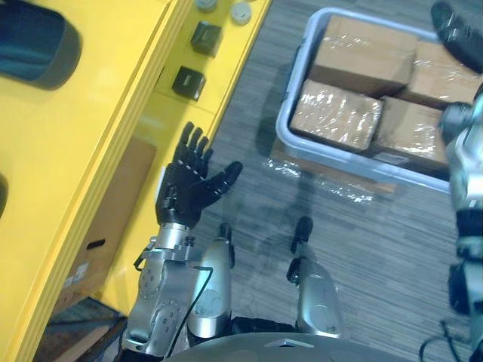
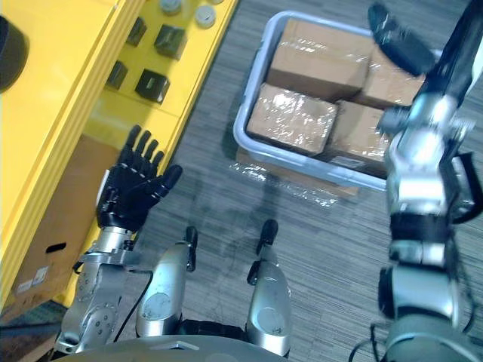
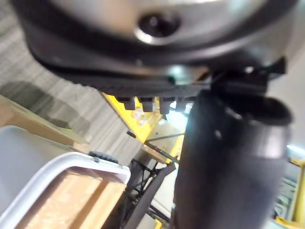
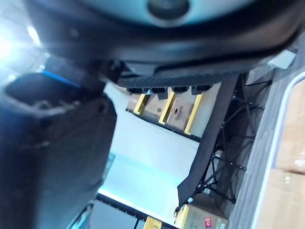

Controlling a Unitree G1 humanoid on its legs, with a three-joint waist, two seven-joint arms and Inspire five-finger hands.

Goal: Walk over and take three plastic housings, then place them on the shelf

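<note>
My left hand [image 1: 185,188], fingers spread and empty, has the dark square plastic housings [image 1: 189,81] at its twelve o'clock on the yellow worktop [image 1: 98,113] — my right hand [image 2: 404,41], outstretched, hangs farther off.

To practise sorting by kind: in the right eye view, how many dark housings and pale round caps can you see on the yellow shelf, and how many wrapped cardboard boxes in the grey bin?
Dark housings: 4
Pale round caps: 2
Wrapped cardboard boxes: 4
Total: 10
</note>
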